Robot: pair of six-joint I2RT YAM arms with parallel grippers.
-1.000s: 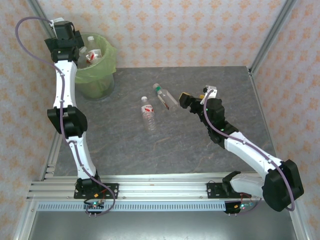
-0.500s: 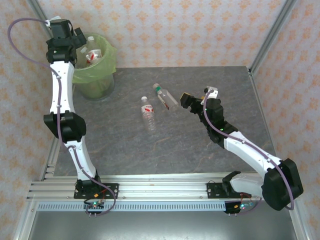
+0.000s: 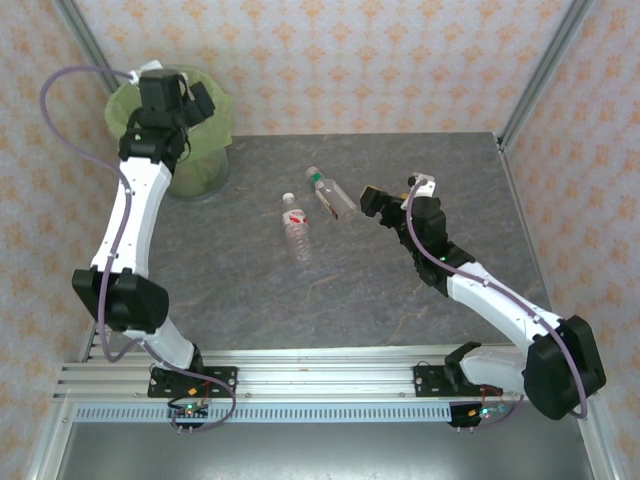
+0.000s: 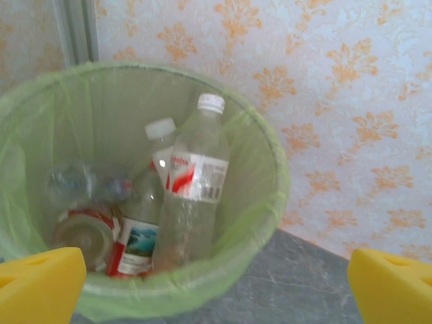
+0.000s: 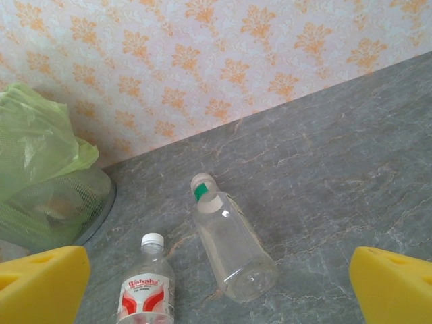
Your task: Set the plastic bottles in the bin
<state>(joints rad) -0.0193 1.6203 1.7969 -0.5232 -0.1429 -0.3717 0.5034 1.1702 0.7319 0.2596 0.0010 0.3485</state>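
Bin (image 3: 207,165): stands at the table's (image 3: 420,160) far-left corner, lined with a light-green bag.
Left gripper (image 3: 197,100): hangs over the bin's mouth, jaws spread wide and holding nothing. In the left wrist view its yellow pads (image 4: 37,287) sit at the two lower corners, with the bin (image 4: 270,169) open below and between them.
Binned bottles (image 4: 192,202): several lie inside the bag. One clear bottle with a white cap and red-white label leans upright near the right wall, a second white-capped one is just behind it, and more lie at the bottom left. All are below the left gripper (image 4: 216,273), and none touches it.
White-cap bottle (image 3: 297,228): lies on its side mid-table, cap pointing to the back wall, well apart from the bin and left of the right gripper.
Green-cap bottle (image 3: 330,192): lies on its side just right of the white-cap one, base toward the right gripper.
Right gripper (image 3: 368,200): well above the table, jaws wide, empty. In the right wrist view the green-cap bottle (image 5: 233,250) lies centred ahead between the pads (image 5: 391,283), neither touching it. The white-cap bottle (image 5: 148,293) is nearer the left pad.
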